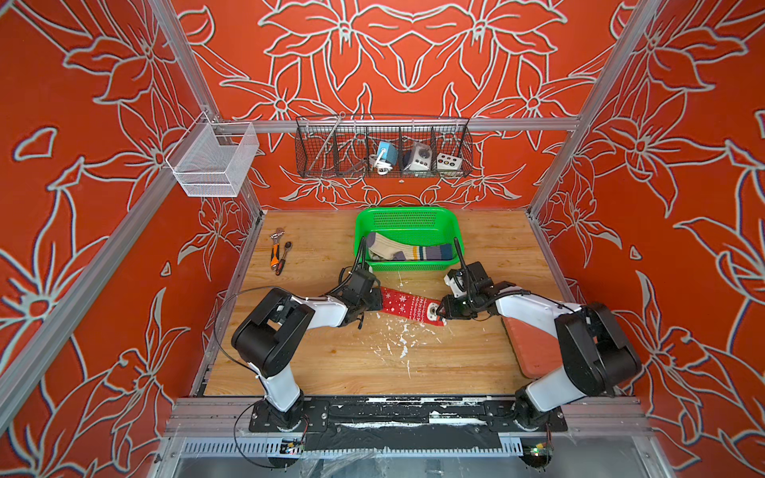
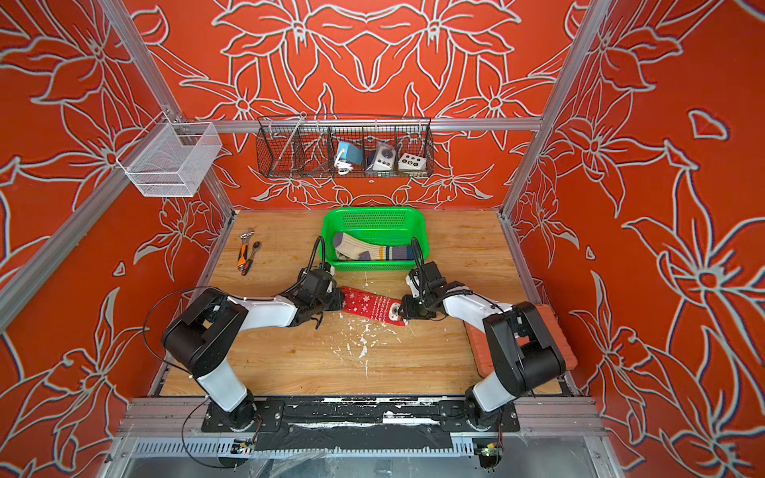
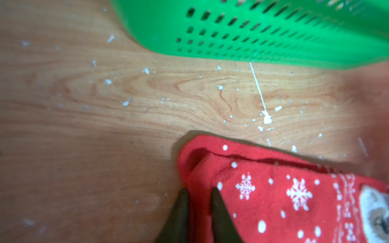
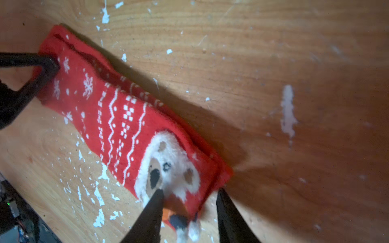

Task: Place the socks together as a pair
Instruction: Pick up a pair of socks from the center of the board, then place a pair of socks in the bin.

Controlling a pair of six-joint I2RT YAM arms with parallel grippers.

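A red snowflake sock (image 1: 407,306) (image 2: 372,307) with a white bear face lies flat on the wooden table, between my two grippers. In the wrist views a second red layer shows under it (image 3: 273,199) (image 4: 117,113). My left gripper (image 1: 378,300) (image 3: 199,189) is shut on the cuff end, with red fabric pinched between its fingers. My right gripper (image 1: 441,316) (image 4: 189,191) stands open at the toe end, its jaws on either side of the toe tip. More socks (image 1: 414,251), cream, purple and blue-striped, lie in the green basket (image 1: 407,219).
The green basket (image 2: 374,217) stands just behind the red sock. A wrench and a ratchet lie at the back left. An orange-red board (image 1: 534,351) lies under the right arm. White flecks (image 1: 403,339) dot the table. Wire baskets (image 1: 383,149) hang on the back wall.
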